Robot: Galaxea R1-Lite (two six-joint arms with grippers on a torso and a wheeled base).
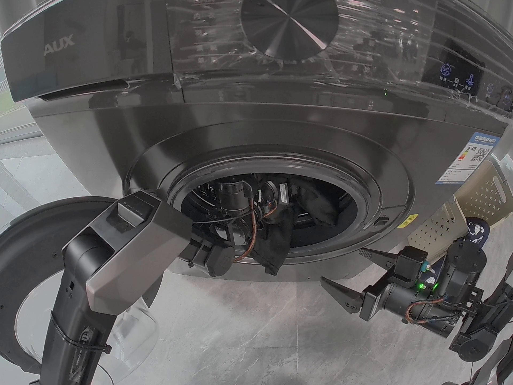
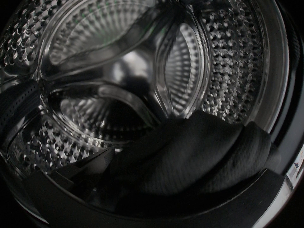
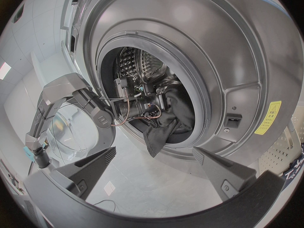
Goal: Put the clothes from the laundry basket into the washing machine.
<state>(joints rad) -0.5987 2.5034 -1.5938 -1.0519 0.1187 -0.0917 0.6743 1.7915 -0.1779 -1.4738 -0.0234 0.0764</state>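
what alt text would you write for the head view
The left arm extends into the open washing machine, where a dark garment hangs over the door opening's lower rim. The right hand hovers open and empty above the floor to the opening's lower right, near the laundry basket.

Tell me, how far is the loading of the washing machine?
Done: black garment lies partly in the drum. In hand: the left hand is inside with it; one end hangs over the rim. Left: push that end in; open right hand is empty; dark cloth shows by the basket.
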